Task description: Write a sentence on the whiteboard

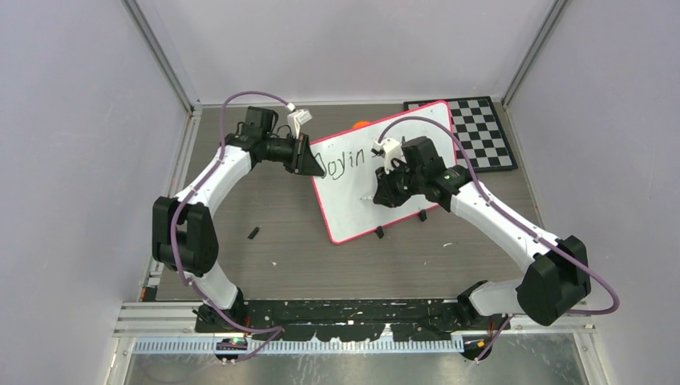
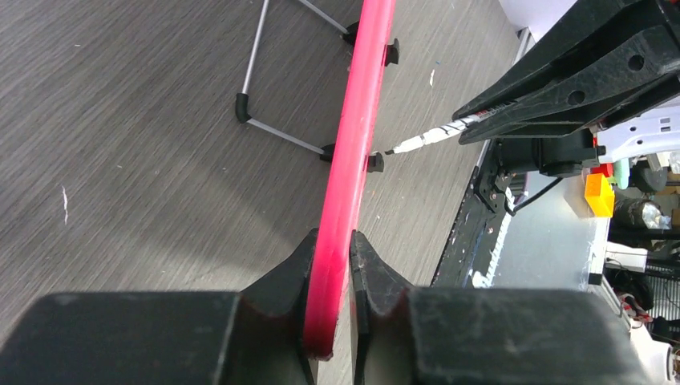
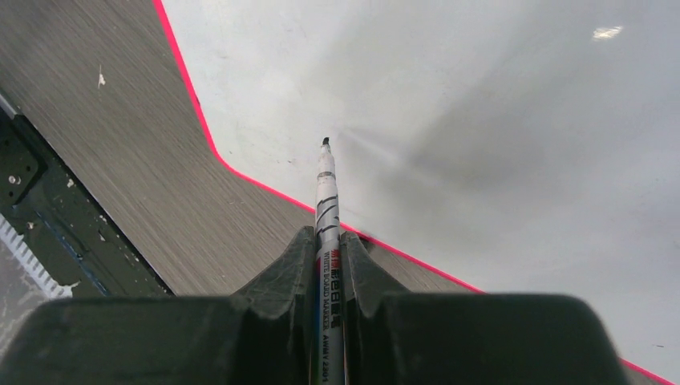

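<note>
Your left gripper (image 2: pixel 331 255) clamps the whiteboard (image 1: pixel 353 202) by its left rim, elbow bent. Your right gripper (image 3: pixel 325 250) pinches a marker (image 3: pixel 325 188), its tip aimed at the board, perhaps touching. The board's long axis slants far-right.

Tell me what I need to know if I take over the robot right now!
Left gripper: shut on the whiteboard, clamping its pink rim.
Right gripper: shut on the marker. The tip points at a blank part of the board. I cannot tell if it touches.
Done: the sentence has one word, roughly "Joyin", near the top edge.
Left: write the remaining words in the blank space below it.
</note>
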Robot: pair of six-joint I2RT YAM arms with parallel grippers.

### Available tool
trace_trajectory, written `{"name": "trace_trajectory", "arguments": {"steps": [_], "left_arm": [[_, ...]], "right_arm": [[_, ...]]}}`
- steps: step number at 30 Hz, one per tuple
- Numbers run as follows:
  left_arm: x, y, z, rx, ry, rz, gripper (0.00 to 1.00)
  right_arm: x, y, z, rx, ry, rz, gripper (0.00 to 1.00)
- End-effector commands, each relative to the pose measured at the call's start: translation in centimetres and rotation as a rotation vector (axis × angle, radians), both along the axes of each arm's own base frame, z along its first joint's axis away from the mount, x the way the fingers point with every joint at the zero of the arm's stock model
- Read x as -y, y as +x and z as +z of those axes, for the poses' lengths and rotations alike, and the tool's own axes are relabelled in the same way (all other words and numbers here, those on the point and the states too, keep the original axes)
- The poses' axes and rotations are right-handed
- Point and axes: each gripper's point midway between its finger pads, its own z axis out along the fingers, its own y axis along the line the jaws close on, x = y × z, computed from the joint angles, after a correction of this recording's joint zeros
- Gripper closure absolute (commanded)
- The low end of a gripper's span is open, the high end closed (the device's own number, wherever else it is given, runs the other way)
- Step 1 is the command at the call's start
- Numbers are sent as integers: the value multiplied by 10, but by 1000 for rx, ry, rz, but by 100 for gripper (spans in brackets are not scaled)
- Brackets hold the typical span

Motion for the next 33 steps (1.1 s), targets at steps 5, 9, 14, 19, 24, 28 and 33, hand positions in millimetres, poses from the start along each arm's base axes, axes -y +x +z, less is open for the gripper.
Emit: {"name": "trace_trajectory", "arguments": {"steps": [5,9,14,19,24,28,33], "left_arm": [[-3,13,-6,50,35,34,94],[-3,13,-6,53,35,35,99],[-3,13,-4,55,33,35,100],[-3,12,-3,60,33,33,100],[-3,12,-4,60,35,34,100],[-4,12,-3,64,35,33,100],[-4,12,-3,69,37,33,100]], "right_arm": [[-3,21,31,115,38,-55,100],[-5,29,32,129,29,-67,100],[-10,36,35,147,26,-74,100],[-19,35,34,144,33,-52,100],[-26,29,26,133,24,-17,100],[-25,25,18,126,2,-2,100],[-18,20,5,109,-44,9,100]]}}
